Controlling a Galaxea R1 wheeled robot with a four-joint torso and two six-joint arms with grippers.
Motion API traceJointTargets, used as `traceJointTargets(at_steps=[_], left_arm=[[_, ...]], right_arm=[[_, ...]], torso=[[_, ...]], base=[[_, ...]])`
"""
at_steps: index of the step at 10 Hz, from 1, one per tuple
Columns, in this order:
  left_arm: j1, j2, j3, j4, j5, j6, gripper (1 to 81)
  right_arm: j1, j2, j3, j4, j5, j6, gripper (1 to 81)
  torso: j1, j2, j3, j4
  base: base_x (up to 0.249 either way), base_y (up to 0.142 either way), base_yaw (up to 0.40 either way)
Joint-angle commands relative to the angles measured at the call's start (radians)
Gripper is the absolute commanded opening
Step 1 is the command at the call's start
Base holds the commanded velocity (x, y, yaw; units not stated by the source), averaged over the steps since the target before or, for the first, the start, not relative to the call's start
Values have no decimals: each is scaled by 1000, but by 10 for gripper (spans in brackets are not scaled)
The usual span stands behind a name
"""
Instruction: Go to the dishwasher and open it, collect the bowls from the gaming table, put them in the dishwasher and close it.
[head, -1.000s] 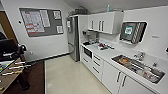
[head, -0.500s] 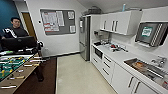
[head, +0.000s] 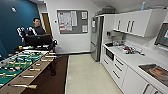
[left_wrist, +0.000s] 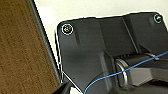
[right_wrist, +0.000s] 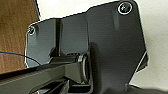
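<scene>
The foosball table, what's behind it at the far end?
Behind the foosball table a person stands with a dark control rig in front of them. The rig covers their lower body.

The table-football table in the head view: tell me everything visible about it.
The table-football table stands at the left of the room, running away from the camera toward the person at its far end. It has a green field, a brown wood-look frame, and metal rods crossing it, their pale handles sticking out over the near side rail. Small yellow and dark player figures sit on the rods. It rests on a dark brown carpet beside the pale floor.
</scene>
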Motion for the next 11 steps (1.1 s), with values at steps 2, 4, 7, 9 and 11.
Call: traceJointTargets(at_steps=[2,4,7,9,11], left_arm=[[-48,-10,-6,5,52,3,811],[-48,-10,-6,5,52,4,811],[-48,-12,-6,7,52,4,811],[-48,-13,-6,7,53,4,811],[-48,-13,-6,5,53,3,811]], right_arm=[[44,-1,1,-1,-51,1,811],[44,-1,1,-1,-51,1,811],[44,1,1,-1,-51,1,811],[44,1,1,-1,-51,1,811],[44,-1,1,-1,-49,1,811]], torso=[[0,0,0,0],[0,0,0,0],[0,0,0,0],[0,0,0,0],[0,0,0,0]], base=[[0,0,342],[0,0,342],[0,0,342],[0,0,342],[0,0,342]])
